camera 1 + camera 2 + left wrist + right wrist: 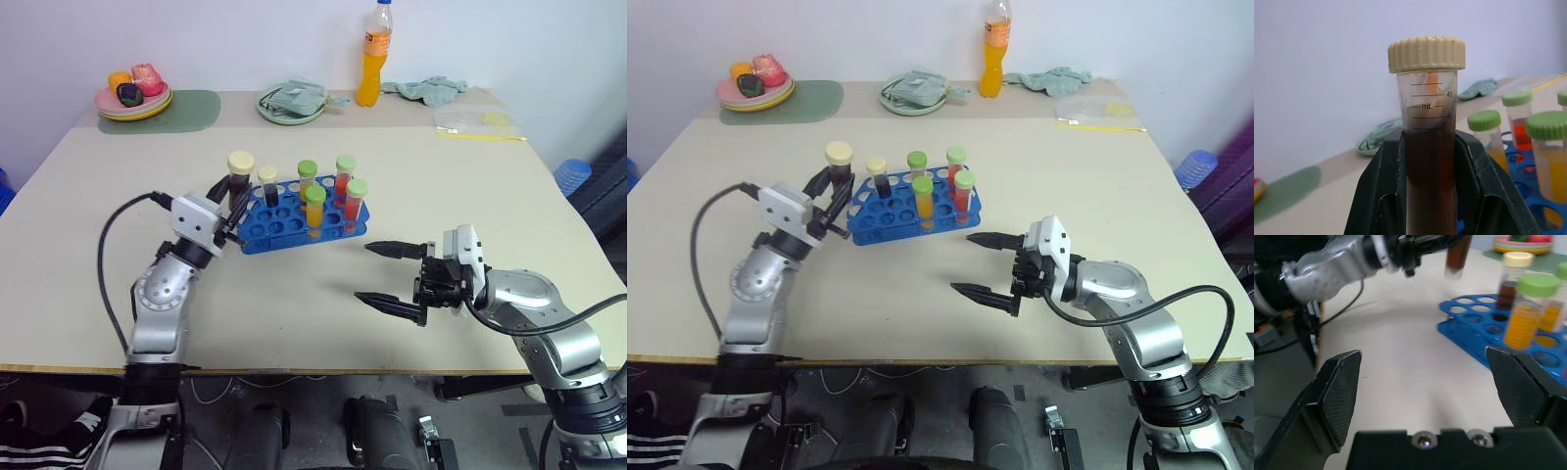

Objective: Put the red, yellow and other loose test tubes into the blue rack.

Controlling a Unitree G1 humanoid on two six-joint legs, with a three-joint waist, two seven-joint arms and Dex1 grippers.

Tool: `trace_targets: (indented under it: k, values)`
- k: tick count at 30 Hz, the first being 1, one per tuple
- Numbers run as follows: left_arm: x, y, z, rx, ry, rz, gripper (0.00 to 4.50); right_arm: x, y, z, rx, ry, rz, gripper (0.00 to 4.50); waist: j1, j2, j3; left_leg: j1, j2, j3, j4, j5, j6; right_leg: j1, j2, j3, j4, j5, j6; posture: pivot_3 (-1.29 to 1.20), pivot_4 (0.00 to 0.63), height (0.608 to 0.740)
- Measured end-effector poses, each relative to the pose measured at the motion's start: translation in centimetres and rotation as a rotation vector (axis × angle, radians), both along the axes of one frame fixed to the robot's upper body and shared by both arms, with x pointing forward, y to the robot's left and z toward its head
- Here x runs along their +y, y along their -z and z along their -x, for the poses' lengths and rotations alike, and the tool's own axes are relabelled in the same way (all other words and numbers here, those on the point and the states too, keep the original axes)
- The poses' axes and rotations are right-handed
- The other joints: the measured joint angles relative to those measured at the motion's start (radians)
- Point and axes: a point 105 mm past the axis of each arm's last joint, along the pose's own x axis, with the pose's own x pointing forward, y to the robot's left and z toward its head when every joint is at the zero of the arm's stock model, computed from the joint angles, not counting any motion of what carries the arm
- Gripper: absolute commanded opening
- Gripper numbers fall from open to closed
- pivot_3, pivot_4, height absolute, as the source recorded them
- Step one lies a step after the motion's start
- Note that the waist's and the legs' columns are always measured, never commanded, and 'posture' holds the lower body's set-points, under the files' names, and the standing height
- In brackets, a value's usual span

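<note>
Brown liquid fills the cream-capped test tube (239, 176), clamped upright in the left gripper (233, 210) just off the blue rack's (294, 227) left end, its long axis near vertical and its base still left of the rack's empty holes. Judging from this, the move left is a short shift right, then straight down. The rack sits mid-tabletop, about midway between the left and right edges. The right gripper (390, 275) hangs with jaws spread wide and empty, nearer the front edge.
</note>
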Motion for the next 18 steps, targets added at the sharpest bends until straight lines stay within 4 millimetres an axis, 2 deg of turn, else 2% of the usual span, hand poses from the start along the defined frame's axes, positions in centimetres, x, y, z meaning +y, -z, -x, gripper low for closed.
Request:
trace_targets:
  k: [7,12,18]
  values:
    - [-1.1,0.6,-0.9,-0.008,0.035,0.046,0.83,-0.1,-0.1,-0.2,-0.011,0.024,0.0,4.5,0.0,0.0,0.0,0.0,0.0,0.0,0.0,0.0,0.0,0.0,0.001,0.0,0.0,0.0,0.0,0.0,0.15,0.74]
    - [-1.8,2.6,-1.3,0.051,0.057,0.039,0.83,-0.2,-0.1,-0.4,-0.014,0.036,-0.003,4.5,0.0,0.0,0.0,0.0,0.0,0.0,0.0,0.0,0.0,0.0,0.001,0.0,0.0,0.0,0.0,0.0,0.15,0.74]
    - [-4.0,3.3,-1.6,0.073,0.137,0.039,0.83,-0.2,-0.2,-0.4,-0.019,0.044,-0.004,4.5,0.001,0.0,0.0,0.0,0.0,0.0,0.001,0.0,0.0,0.001,0.001,0.0,0.0,0.0,0.0,0.0,0.15,0.74]
